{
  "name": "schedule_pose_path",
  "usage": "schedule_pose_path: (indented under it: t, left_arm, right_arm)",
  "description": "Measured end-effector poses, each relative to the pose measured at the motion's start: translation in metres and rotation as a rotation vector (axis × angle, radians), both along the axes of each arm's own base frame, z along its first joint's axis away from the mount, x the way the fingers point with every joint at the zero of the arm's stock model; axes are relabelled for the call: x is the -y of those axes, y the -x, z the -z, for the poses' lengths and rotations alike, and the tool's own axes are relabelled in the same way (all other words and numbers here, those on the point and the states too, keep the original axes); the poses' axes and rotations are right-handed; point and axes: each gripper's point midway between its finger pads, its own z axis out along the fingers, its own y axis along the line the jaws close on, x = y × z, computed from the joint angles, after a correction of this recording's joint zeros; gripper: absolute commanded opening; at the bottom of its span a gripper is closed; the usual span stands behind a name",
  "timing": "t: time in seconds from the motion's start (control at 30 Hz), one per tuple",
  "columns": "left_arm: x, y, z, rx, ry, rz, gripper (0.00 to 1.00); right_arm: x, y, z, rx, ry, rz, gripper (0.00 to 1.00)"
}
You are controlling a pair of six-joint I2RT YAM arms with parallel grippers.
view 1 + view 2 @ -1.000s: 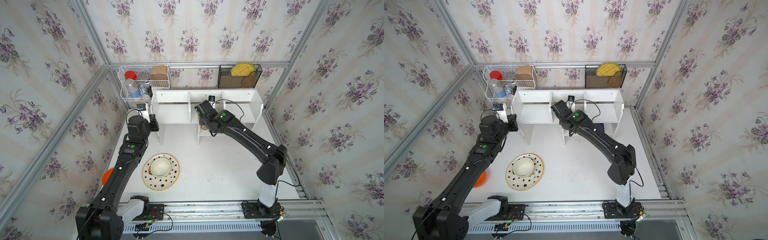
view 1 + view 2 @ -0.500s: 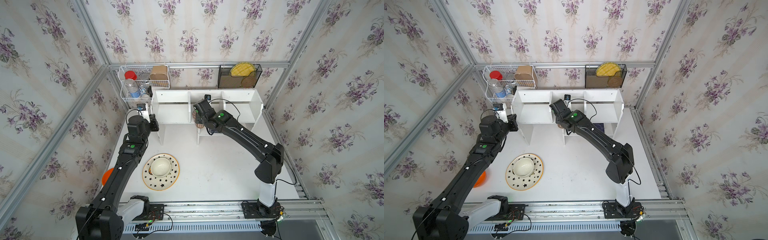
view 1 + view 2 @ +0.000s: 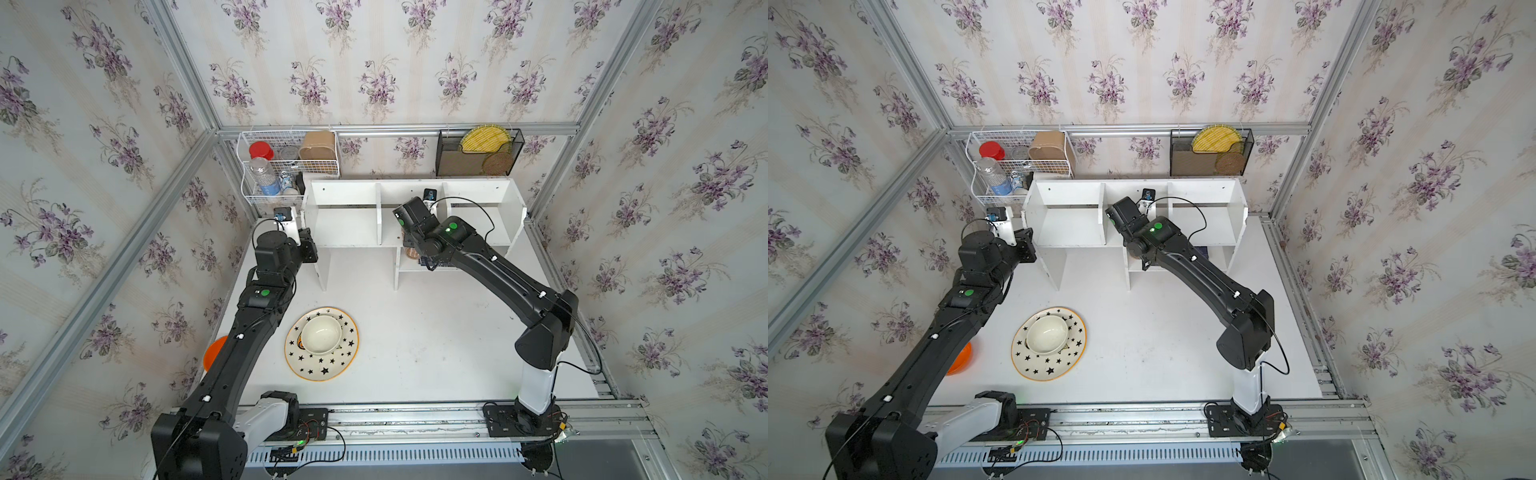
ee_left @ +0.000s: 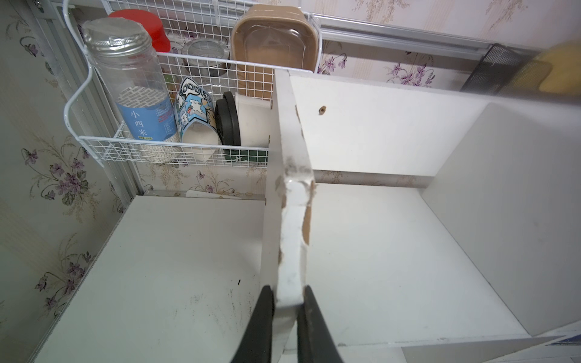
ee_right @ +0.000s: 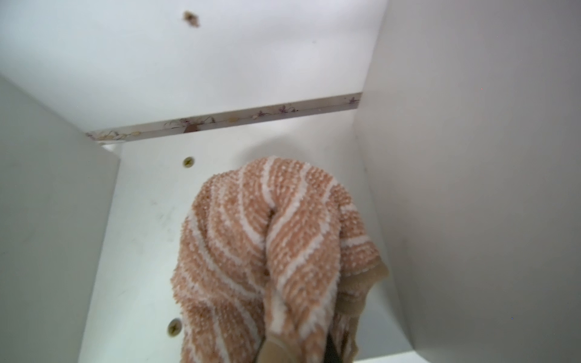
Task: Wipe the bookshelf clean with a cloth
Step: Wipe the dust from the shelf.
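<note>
Holding cloth [image 5: 267,251] in middle bookshelf [image 3: 349,224] compartment: right hand [image 5: 295,345] | left hand [image 4: 284,301] pinches its end panel | wire basket [image 4: 176,147]: bottle [image 4: 135,88]

On my white surface [image 3: 436,332] I see a star-patterned plate [image 3: 324,371] with a cream bowl [image 3: 321,333] in it, and a partly hidden orange dish [image 3: 212,353] apart from them at the edge. On the back wall hang a white wire basket [image 3: 274,133] holding a red-lidded jar [image 3: 261,150], a blue-labelled clear bottle [image 3: 264,176] and a brown container [image 3: 318,145]. Beside it is a black mesh rack [image 3: 451,164] with a yellow woven mat [image 3: 484,139] and a round brown coaster [image 3: 497,163].
</note>
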Motion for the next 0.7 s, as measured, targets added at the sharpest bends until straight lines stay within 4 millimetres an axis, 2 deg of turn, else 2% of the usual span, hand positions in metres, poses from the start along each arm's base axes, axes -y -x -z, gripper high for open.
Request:
schedule_pose_path:
  t: [0.13, 0.3, 0.4, 0.5, 0.7]
  left_arm:
    - [0.0, 0.0, 0.0, 0.0, 0.0, 0.0, 0.0]
    - [0.0, 0.001, 0.0, -0.001, 0.0, 0.0, 0.0]
    - [0.0, 0.001, 0.0, -0.001, 0.0, 0.0, 0.0]
    - [0.0, 0.001, 0.0, -0.001, 0.0, 0.0, 0.0]
    - [0.0, 0.001, 0.0, -0.002, 0.0, 0.001, 0.0]
  right_arm:
    - [0.005, -0.013, 0.002, 0.001, 0.01, 0.041, 0.0]
    - [-0.012, -0.021, 0.002, 0.003, -0.038, 0.007, 0.0]
    - [-0.033, -0.014, 0.005, 0.003, -0.057, -0.061, 0.0]
    - [-0.044, -0.003, 0.005, 0.003, -0.078, -0.102, 0.0]
    - [-0.024, 0.02, 0.004, 0.004, -0.093, -0.114, 0.0]
